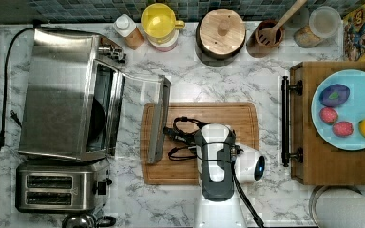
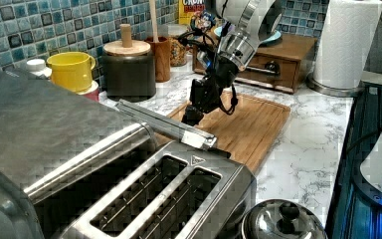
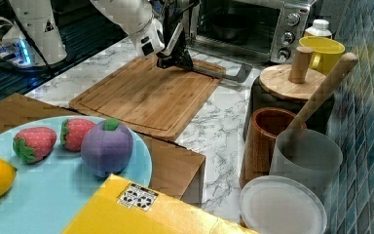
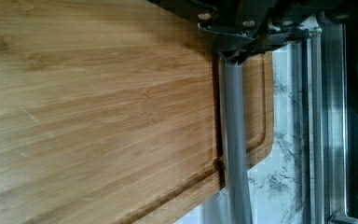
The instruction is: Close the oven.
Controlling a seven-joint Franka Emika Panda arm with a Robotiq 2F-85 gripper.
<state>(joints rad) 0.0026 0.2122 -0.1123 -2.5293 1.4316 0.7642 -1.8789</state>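
Kitchen counter, shown by marble worktop [image 1: 266, 57], blue tiled backsplash [image 2: 10, 30], toaster [image 1: 59, 190], bamboo cutting board [image 3: 146, 97], paper towel roll [image 2: 345, 42]

The oven [image 1: 59, 90] was brushed stainless steel with a clear glass door [image 1: 140, 102]. The cutting board [image 1: 218, 118] was matt, grained wood; the surface [image 1: 209, 83] was glossy veined marble.

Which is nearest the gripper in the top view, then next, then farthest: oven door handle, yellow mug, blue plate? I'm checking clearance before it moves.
From the gripper:
1. Oven door handle: right beside it, over the cutting board's edge at the top view's left.
2. Yellow mug: at the tiled back wall.
3. Blue plate: on the wooden box at the top view's far right.
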